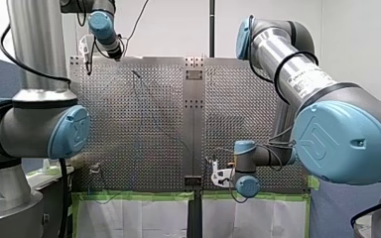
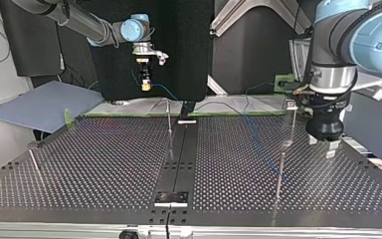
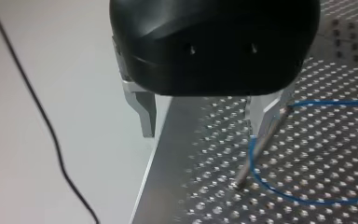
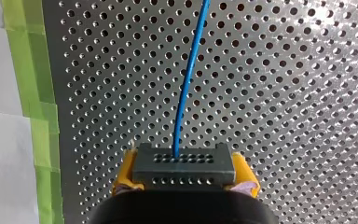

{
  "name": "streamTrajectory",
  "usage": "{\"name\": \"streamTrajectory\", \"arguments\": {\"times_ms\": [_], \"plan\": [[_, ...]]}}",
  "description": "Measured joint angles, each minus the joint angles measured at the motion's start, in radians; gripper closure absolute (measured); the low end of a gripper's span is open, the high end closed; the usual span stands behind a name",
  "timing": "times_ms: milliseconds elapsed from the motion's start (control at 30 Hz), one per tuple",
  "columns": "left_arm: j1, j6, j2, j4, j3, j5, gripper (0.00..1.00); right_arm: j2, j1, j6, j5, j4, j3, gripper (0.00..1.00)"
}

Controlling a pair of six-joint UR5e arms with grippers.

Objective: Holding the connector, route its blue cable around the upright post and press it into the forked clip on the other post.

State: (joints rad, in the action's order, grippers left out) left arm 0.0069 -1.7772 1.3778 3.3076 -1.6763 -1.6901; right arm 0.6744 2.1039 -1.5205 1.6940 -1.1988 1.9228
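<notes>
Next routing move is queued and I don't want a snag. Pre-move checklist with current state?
1. My right gripper shut on the connector: ok.
2. Blue cable leaves the connector without a kink: ok.
3. My left gripper open, nothing between its fingers: ok.
4. Left finger clear of the upright post: cannot tell, as they overlap in the left wrist view.
5. Cable wrapped around that post: cannot tell; it curves past the base.
6. Cable seated in the forked clip: cannot tell, too small in the top view.
</notes>
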Motion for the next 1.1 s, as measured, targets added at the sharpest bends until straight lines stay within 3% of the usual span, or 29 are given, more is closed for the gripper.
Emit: {"name": "streamTrajectory", "arguments": {"times_ms": [600,1100], "plan": [[-0.008,0.151,0.01,0.155,0.0,-0.005,0.0,0.0,0.0,0.0,0.0,0.001,-0.003,1.0],[-0.017,0.156,0.011,0.176,0.001,-0.032,0.0,0.0,0.0,0.0,-0.002,0.001,-0.003,1.0]]}}
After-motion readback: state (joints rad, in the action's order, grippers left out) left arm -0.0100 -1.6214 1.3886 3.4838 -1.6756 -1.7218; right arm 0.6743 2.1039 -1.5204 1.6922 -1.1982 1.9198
